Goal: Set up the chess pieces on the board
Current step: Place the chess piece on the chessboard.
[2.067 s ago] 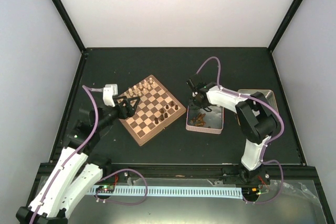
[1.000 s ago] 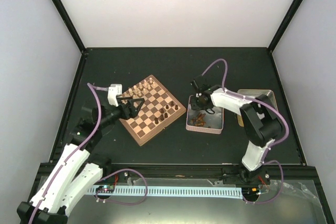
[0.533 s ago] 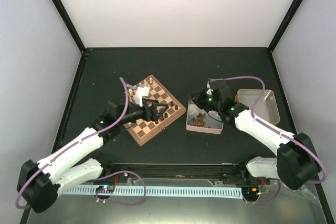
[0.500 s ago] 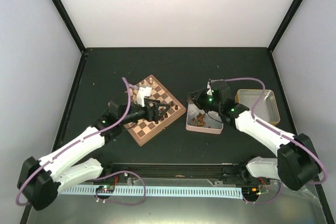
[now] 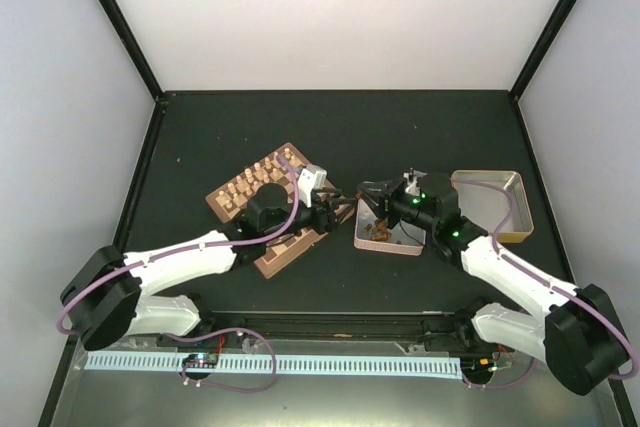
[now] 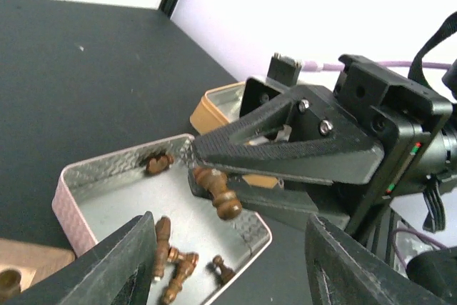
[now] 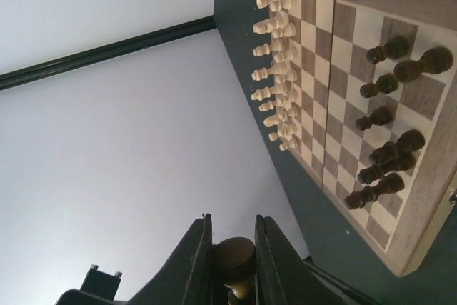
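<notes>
Since half a second ago, my left arm has stretched further across the board (image 5: 272, 259). My left hand (image 5: 335, 212) now sits just beside the silvery tin (image 5: 380, 244), facing my right hand (image 5: 372, 192).

One dark chess piece (image 6: 218, 192) is clamped between the fingers of my right hand (image 6: 207, 173). It hangs in the air above the tin, jutting out toward my left hand (image 6: 228, 230). I judge this to be a handover, since the right hand can reach into the tin and the left hand sits closer to the board. My left hand's fingers are apart and not touching the piece ahead of them.

More loose dark pieces (image 6: 175, 262) lie on the tin's floor. The board lies on the counter (image 5: 250, 117), just beside the tin on its left. A tan tray (image 5: 490, 197) sits on the tin's other side.

Only the left wrist view shows the held piece side-on, along with the loose ones beneath it. The right wrist view shows just the piece's round end (image 7: 235, 258) between the fingers. It alone shows the board (image 7: 428, 233) clearly. There, standing dark pieces (image 7: 389, 151) occupy the side nearer the tin, and cream pieces (image 7: 275, 69) line the far edge in two rows. The overhead view shows the held piece only as a small brown spot between my hands.
</notes>
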Robot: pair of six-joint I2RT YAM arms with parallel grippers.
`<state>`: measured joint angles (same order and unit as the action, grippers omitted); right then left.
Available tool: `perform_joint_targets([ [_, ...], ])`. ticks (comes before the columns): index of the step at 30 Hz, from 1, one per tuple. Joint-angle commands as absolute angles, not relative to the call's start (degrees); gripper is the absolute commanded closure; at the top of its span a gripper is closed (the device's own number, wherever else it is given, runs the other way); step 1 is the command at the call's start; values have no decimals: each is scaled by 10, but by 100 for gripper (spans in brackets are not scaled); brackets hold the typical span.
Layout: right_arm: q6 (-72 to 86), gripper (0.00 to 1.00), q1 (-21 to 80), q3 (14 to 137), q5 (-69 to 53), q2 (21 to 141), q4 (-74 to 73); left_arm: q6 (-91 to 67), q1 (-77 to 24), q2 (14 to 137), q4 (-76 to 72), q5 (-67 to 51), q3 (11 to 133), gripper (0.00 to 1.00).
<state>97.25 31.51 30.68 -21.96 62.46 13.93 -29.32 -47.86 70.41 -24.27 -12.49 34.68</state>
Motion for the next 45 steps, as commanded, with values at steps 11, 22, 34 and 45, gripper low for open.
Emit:
perform_joint_targets([
  [11,1035,82,315,295,-252,601,199,-265,-497,782,-386,-108,382,55],
  [22,1036,82,314,285,-250,600,207,-259,-498,781,-403,-105,378,67],
  [34,1054,82,314,278,-256,603,243,-258,-502,799,-398,-121,381,67],
  [45,1050,82,314,275,-259,601,242,-249,-504,789,-385,-104,384,90],
])
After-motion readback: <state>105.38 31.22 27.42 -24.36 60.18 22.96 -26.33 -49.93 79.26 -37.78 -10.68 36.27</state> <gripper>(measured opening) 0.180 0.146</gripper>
